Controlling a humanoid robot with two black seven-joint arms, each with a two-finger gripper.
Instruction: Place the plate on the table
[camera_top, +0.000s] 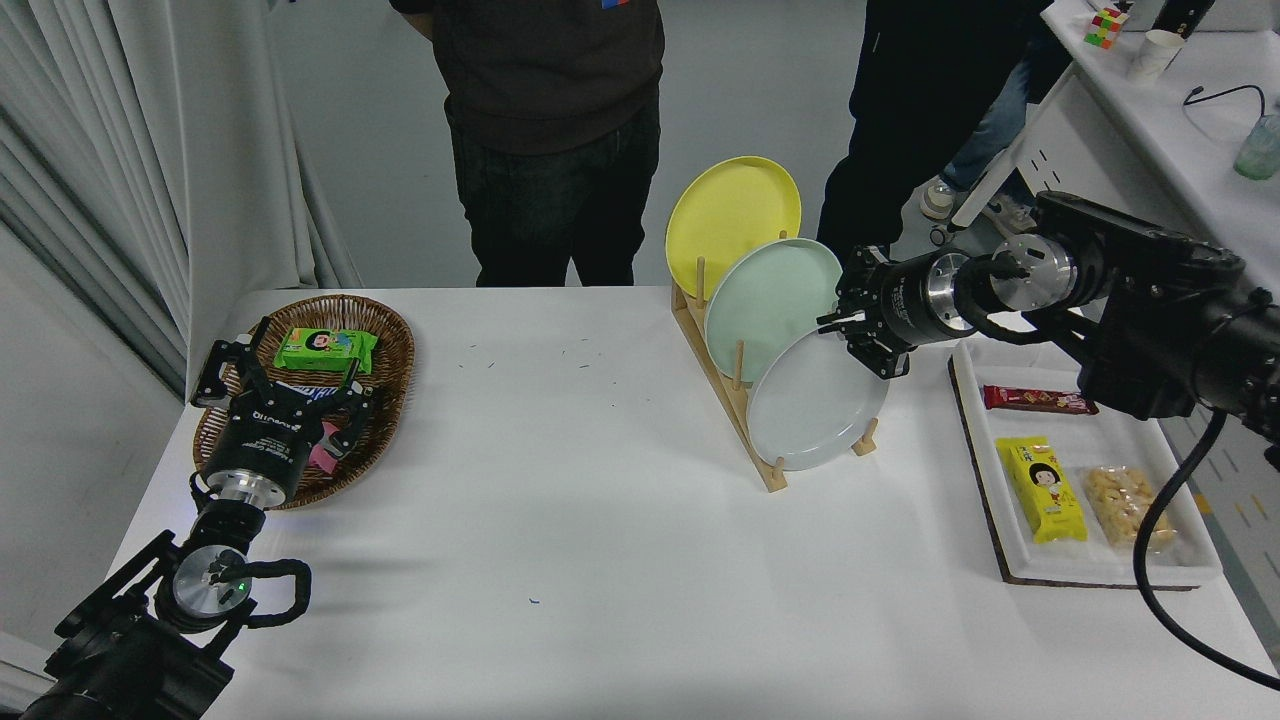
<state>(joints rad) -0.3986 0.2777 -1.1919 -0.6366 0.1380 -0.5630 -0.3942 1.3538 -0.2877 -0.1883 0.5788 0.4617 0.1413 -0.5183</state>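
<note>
The pale grey plate (812, 408) leans in the front slot of a wooden rack (752, 440) on the white table (560, 520). A mint green plate (768, 300) and a yellow plate (730, 215) stand behind it. My right gripper (856, 342) reaches in from the right and is shut on the grey plate's upper right rim, one finger behind the rim and one in front. The plate's lower edge still rests in the rack. My left gripper (285, 375) is parked open over the wicker basket at the lower left.
A wicker basket (385, 345) with snack packs sits at the left. A white tray (1100, 570) with snacks lies at the right, under my right arm. Two people stand at the far side. A white side desk stands at the upper right.
</note>
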